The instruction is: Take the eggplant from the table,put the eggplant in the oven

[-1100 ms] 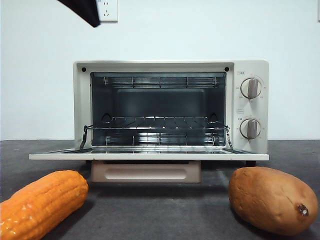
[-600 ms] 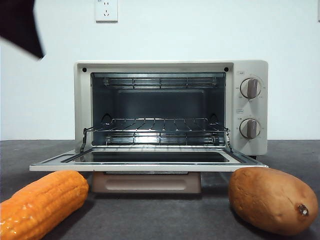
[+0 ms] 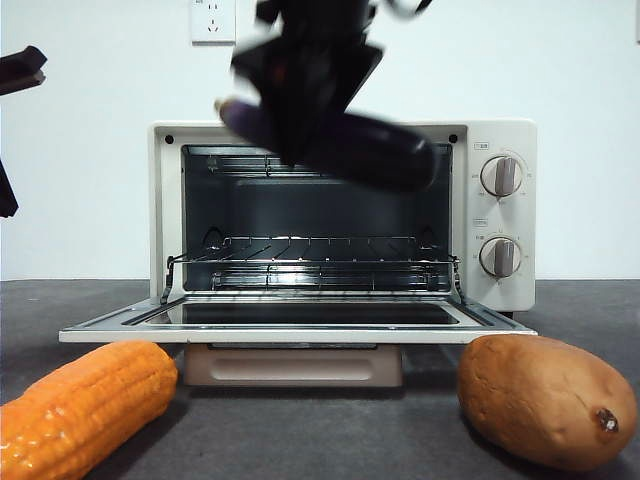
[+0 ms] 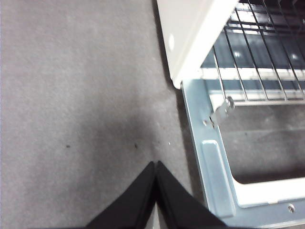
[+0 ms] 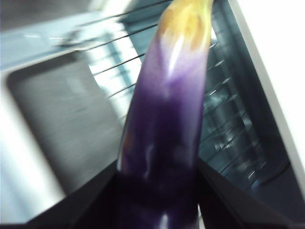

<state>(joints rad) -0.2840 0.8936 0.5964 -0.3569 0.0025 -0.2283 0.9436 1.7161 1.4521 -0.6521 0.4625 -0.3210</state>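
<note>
The dark-purple eggplant (image 3: pixel 385 152) hangs tilted in the air before the upper edge of the oven's (image 3: pixel 505 215) mouth, blurred by motion. My right gripper (image 3: pixel 300 125) comes down from above, shut on it. In the right wrist view the eggplant (image 5: pixel 164 129) runs out from between the jaws of the right gripper (image 5: pixel 159 202), its yellowish stem end towards the wire rack (image 5: pixel 224 124). The oven door (image 3: pixel 300 328) lies folded down and open. My left gripper (image 4: pixel 156 164) is shut on nothing over the table (image 4: pixel 71 95), beside the door's corner (image 4: pixel 214 162).
An orange corn cob (image 3: pixel 85 405) lies at the front left and a brown tuber (image 3: pixel 545 400) at the front right, both before the open door. A black tip of the left arm (image 3: pixel 15 70) shows at the left edge. A wall socket (image 3: pixel 213 20) sits behind.
The right arm has dropped into view from above with the eggplant in its jaws. The left arm's black tip has drawn back to the left edge. The door stays down.
</note>
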